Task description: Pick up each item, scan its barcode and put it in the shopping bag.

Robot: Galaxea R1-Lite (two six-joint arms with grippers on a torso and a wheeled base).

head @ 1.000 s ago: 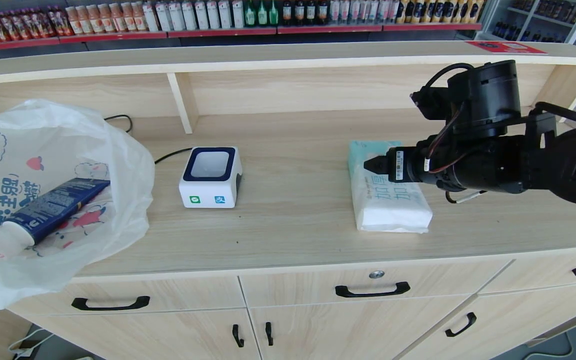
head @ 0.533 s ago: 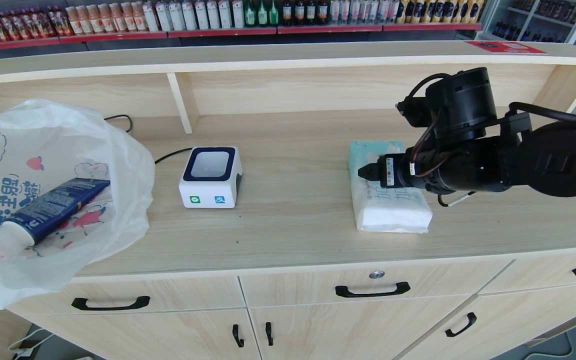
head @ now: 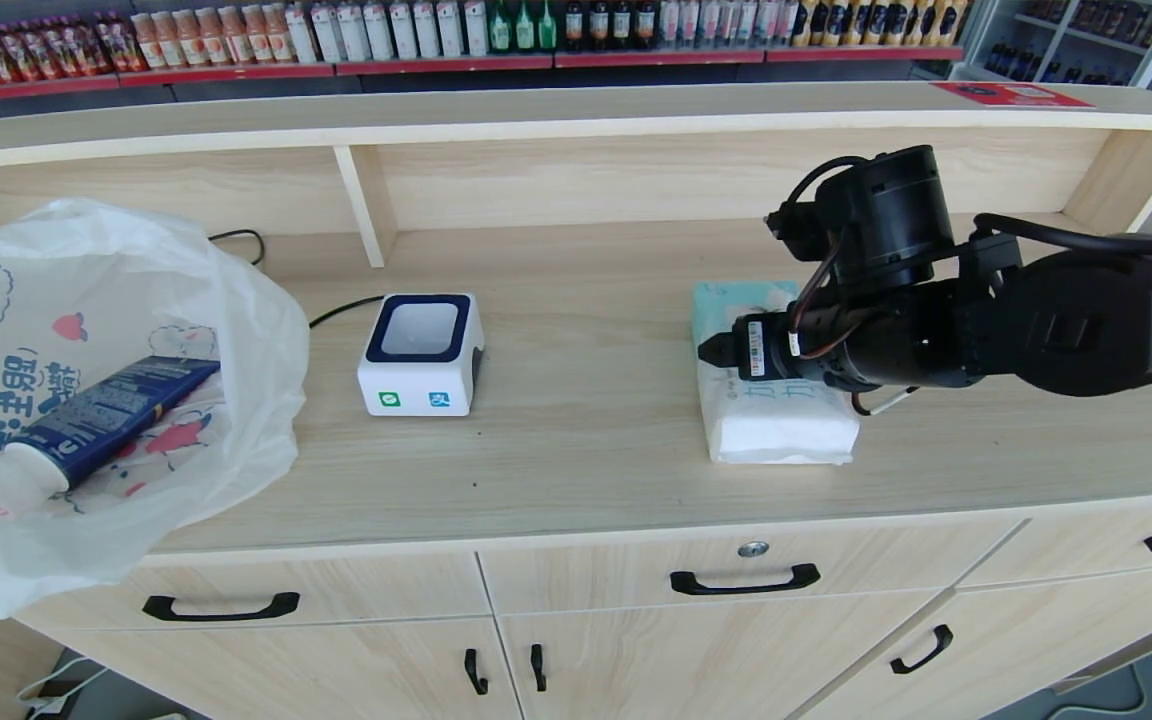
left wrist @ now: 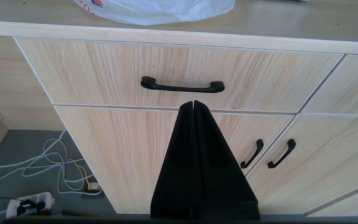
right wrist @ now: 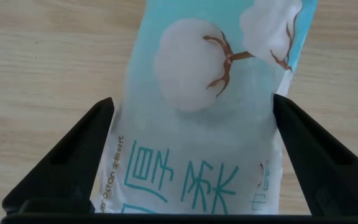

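On the counter (head: 586,470), at 3 o'clock from the scanner (head: 422,352), the tissue pack (head: 781,425) is lying flat, with its long axis running roughly 12-to-6 in the head view. Your right gripper (head: 726,350) is sitting right over the pack's 12 o'clock half, with the arm coming in from 3 o'clock. So the target is lying straight beneath the end effector, not off to one side. The right wrist view is giving you what the head view is hiding: the right gripper (right wrist: 194,180) is spread apart, its fingers (right wrist: 67,168) straddling the tissue pack (right wrist: 204,124) across the short axis, one on each long side. Whether the pads are touching the wrap I can't tell, and nothing is clamped yet. My read is that you're lined up for a squeeze across the width, and the soft wrap is likely going to give. The head view is showing you the route: the scanner is at 9 o'clock from the pack, and the shopping bag (head: 116,300) is farther out at 9, already holding a tube (head: 106,410). The left gripper (left wrist: 194,109) is hanging above counter level, its fingers pressed together, facing a drawer handle (left wrist: 181,86). It's well apart from the pack, so the right arm is the nearer one by far.
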